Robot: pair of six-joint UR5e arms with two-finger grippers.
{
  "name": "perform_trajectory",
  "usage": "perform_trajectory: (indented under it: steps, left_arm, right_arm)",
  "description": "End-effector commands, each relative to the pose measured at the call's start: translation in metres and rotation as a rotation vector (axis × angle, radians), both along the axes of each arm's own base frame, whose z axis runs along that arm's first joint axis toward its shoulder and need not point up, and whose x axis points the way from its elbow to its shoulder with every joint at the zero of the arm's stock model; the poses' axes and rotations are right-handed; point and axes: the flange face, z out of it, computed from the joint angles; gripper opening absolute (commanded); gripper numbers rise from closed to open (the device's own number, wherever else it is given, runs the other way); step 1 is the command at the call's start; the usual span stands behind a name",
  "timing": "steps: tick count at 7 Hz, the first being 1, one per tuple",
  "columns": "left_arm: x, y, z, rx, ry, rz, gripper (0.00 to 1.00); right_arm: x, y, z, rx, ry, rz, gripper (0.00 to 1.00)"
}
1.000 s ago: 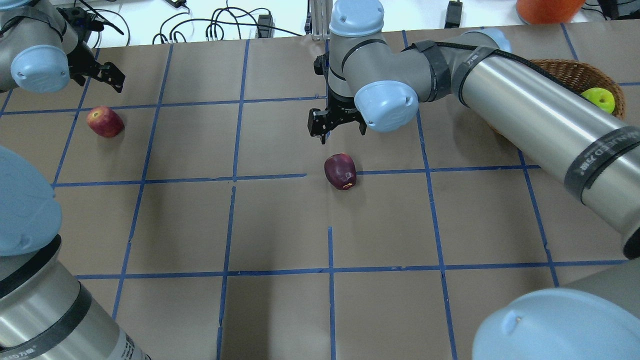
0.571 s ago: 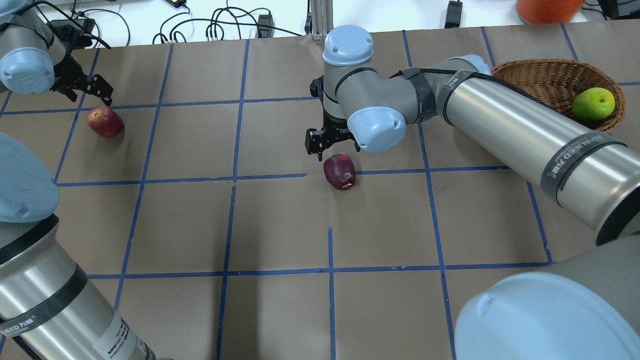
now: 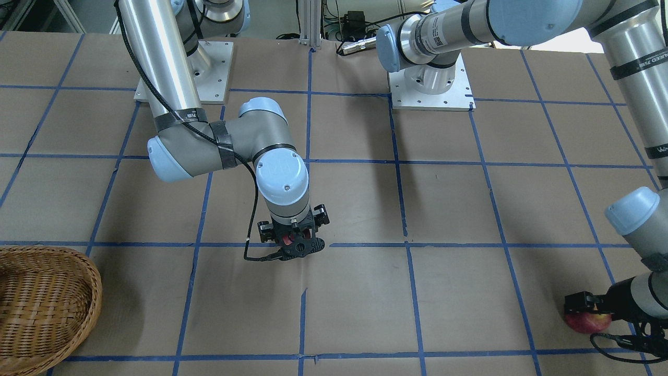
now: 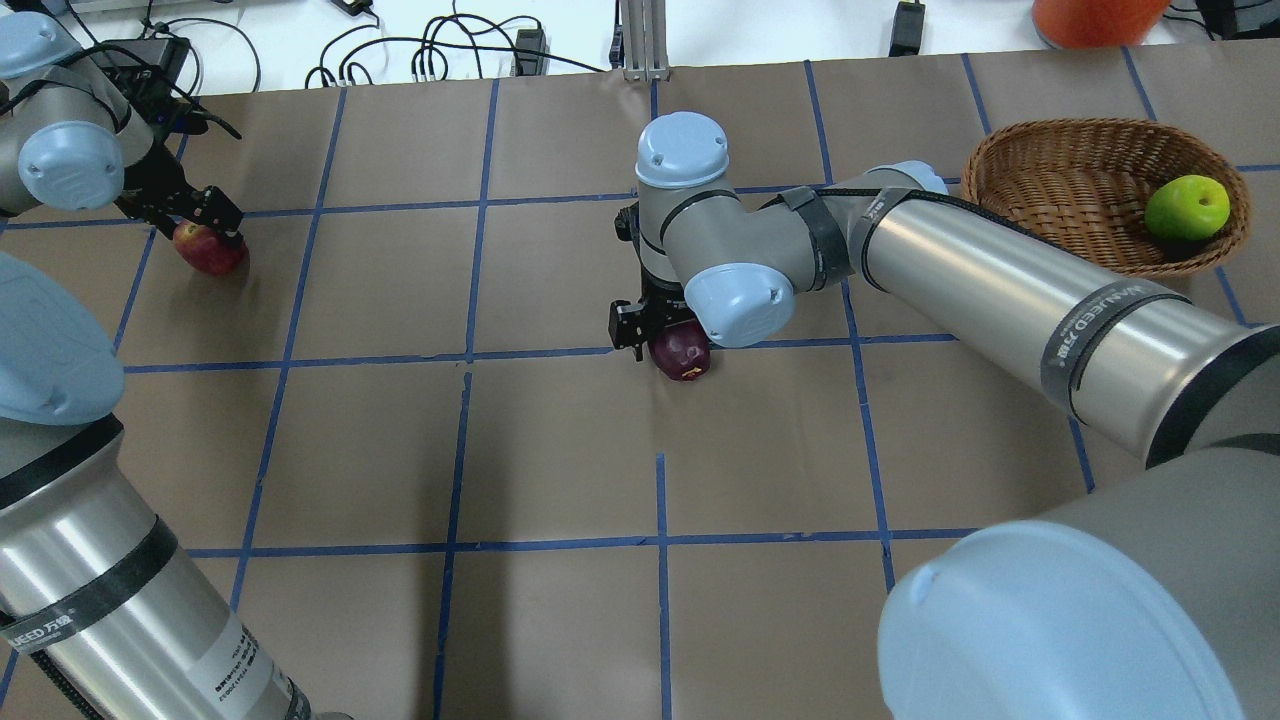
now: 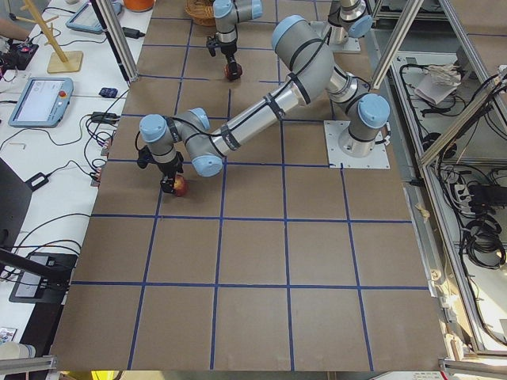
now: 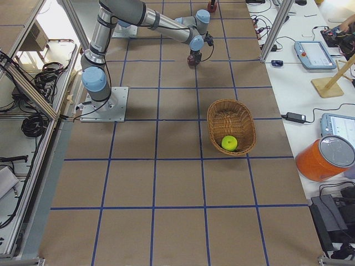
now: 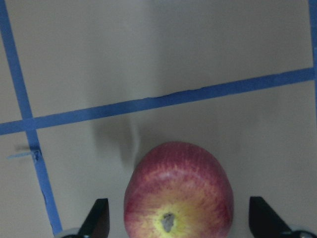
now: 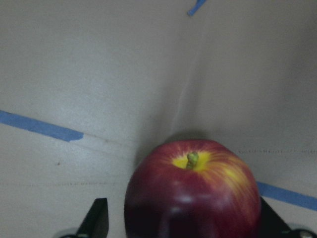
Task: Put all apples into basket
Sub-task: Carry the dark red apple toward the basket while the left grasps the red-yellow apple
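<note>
Apples lie between the spread fingers of both our claws, neither clenched: right gripper (image 8: 184,218) around the maroon apple (image 8: 192,188) in the middle of the table (image 4: 560,450), left gripper (image 7: 181,218) around the red apple (image 7: 178,183) near its left edge. We judge an off-centre squeeze may roll either away, far from the wicker basket (image 4: 1060,135) holding the green apple (image 4: 1187,207).

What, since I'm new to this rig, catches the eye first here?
The right gripper straddles a dark maroon apple at the scene's centre; the left gripper straddles a red apple at the robot's far left. A green apple lies in the basket.
</note>
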Motion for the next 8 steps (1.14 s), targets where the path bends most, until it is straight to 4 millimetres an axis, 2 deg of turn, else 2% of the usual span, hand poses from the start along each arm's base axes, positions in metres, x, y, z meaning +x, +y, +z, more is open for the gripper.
perform_trajectory:
  steps: [1, 2, 3, 4, 5, 6, 7, 8]
  left_arm:
    - [0.000, 0.000, -0.005, 0.005, 0.008, -0.021, 0.70]
    - [-0.001, 0.001, 0.002, 0.001, 0.006, -0.021, 0.40]
    - [-0.015, 0.005, 0.012, 0.043, 0.030, -0.024, 0.29]
    - [-0.027, 0.014, 0.032, 0.096, 0.056, 0.012, 0.27]
    - [-0.056, 0.023, 0.052, 0.117, 0.108, 0.059, 0.24]
    - [-0.099, 0.036, 0.062, 0.140, 0.110, 0.086, 0.24]
    - [-0.152, 0.054, 0.071, 0.146, 0.093, 0.159, 0.23]
    - [-0.205, 0.068, 0.086, 0.140, 0.075, 0.199, 0.23]
  right_arm:
    - [-0.001, -0.003, 0.001, -0.081, -0.014, -0.002, 0.63]
    - [-0.011, -0.007, 0.013, -0.092, -0.014, -0.017, 0.10]
    - [-0.023, -0.008, 0.048, -0.104, 0.001, -0.032, 0.00]
    - [-0.062, -0.014, 0.089, -0.097, 0.029, -0.086, 0.00]
    - [-0.129, -0.019, 0.134, -0.085, 0.061, -0.159, 0.00]
    - [-0.197, -0.025, 0.170, -0.115, 0.061, -0.193, 0.00]
    - [-0.268, -0.033, 0.181, -0.129, 0.114, -0.218, 0.00]
    - [-0.343, -0.041, 0.185, -0.140, 0.170, -0.160, 0.00]
